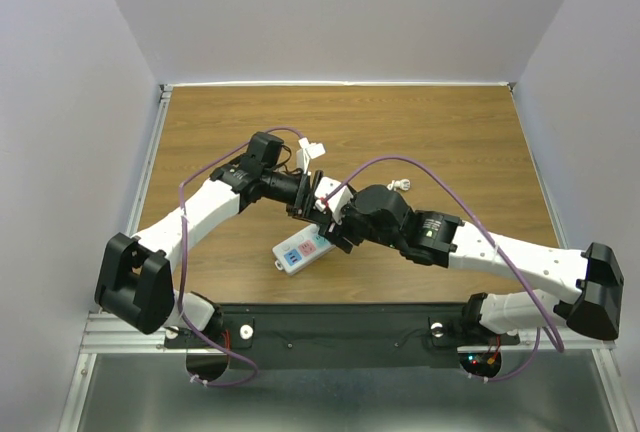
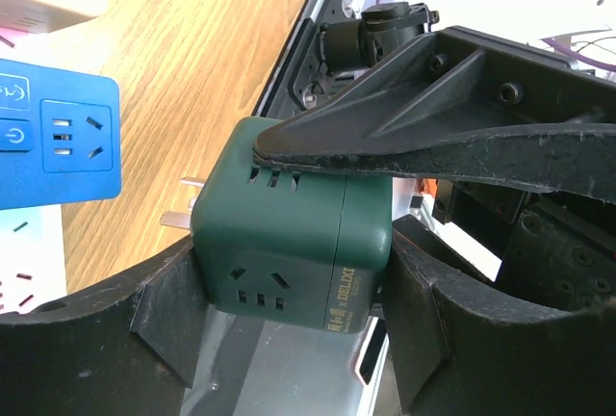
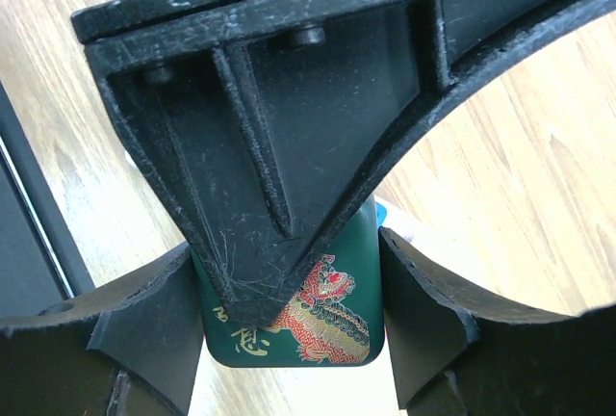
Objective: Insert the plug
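My left gripper (image 2: 294, 276) pinches the green plug (image 2: 279, 233) by its sides, and the right gripper (image 3: 289, 325) clamps it crosswise. The near-cubic plug hangs high above the power strip (image 1: 303, 249), with its prongs (image 2: 178, 216) aimed toward the strip's blue socket (image 2: 58, 137) and not touching it. Only the right wrist view shows the plug's dragon print (image 3: 322, 315). From overhead the grippers hide the plug.

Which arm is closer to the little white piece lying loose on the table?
Right. The right arm sits just beside the white piece, on its near side. The left arm lies well off to its left, beyond the green plug.
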